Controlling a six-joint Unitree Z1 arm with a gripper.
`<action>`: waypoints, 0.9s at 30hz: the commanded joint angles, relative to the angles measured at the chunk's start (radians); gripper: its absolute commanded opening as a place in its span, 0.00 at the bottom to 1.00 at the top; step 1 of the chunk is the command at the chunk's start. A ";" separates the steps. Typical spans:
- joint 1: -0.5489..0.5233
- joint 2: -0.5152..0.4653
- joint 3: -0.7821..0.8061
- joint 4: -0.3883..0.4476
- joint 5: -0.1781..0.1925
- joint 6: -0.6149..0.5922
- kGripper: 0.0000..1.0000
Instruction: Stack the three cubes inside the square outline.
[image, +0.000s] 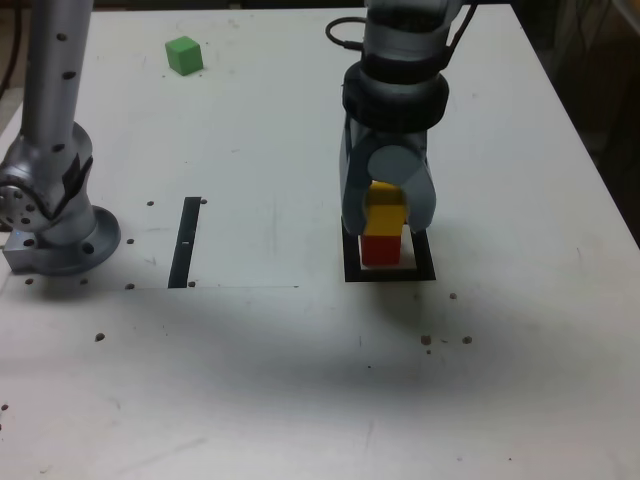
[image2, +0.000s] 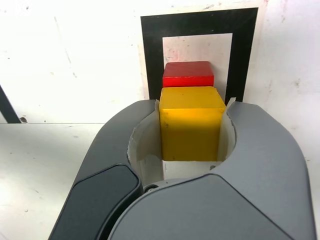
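- A white tabletop (image: 270, 380), flecked with dark spots, spans the exterior view.
- A silver-and-black robot arm (image: 60, 170) stands at the exterior view's left, its wrist reaching in from the top at right of centre.
- The gripper (image: 387, 210) is clamped on the yellow cube (image: 385, 212), one finger pressed to either side.
- The thick black square outline (image: 423, 270) frames the red cube (image: 381, 251), which sits beneath the yellow; whether the two touch is unclear.
- A black strip (image: 185, 242) lies left of the outline.
- The green cube (image: 184, 56) sits far left, well apart.
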 joint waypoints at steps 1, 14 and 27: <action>0.004 0.006 0.005 -0.006 0.002 -0.001 0.33; 0.017 0.009 0.048 -0.036 0.002 0.010 0.92; 0.024 -0.059 0.068 -0.019 0.054 -0.022 0.99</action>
